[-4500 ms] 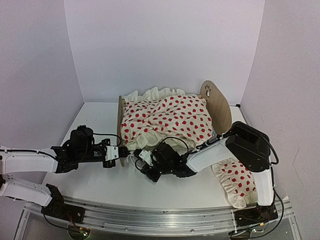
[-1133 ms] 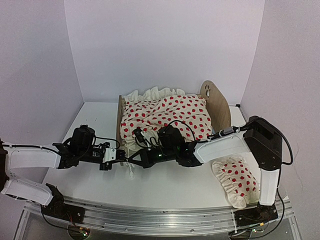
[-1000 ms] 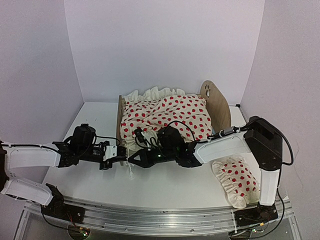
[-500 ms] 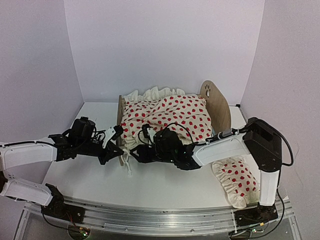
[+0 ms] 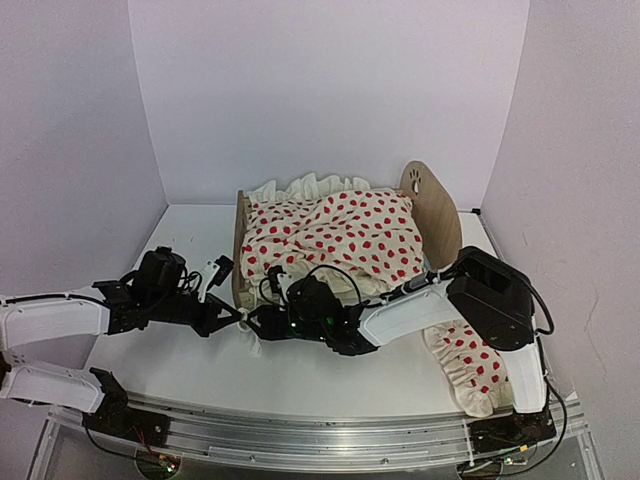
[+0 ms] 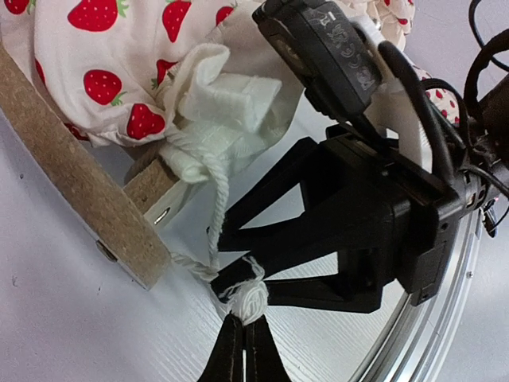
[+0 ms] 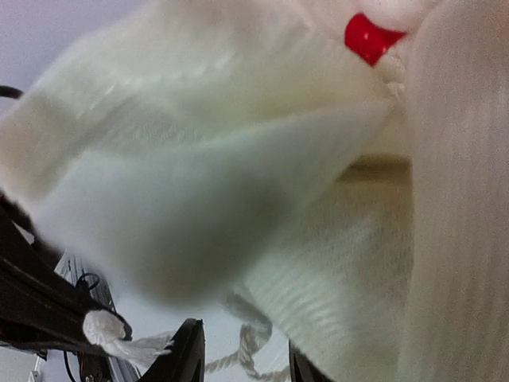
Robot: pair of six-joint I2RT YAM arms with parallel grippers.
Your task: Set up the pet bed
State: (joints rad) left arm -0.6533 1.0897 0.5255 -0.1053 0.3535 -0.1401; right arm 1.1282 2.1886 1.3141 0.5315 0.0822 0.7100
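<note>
Ruffled blanket (image 7: 199,183), cord (image 7: 250,342) close before right tool (image 7: 242,362)

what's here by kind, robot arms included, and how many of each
pet bed: 1
strawberry-print blanket: 1
matching pillow: 1
white cord: 1
robot arms: 2
total: 6

Blanket (image 5: 340,235) cream, red strawberry print; pet bed (image 5: 437,215) pale plywood; cord (image 6: 219,207) white.

one pet bed (image 5: 432,212), one spotted blanket (image 5: 340,235), one pillow (image 5: 470,362)
</note>
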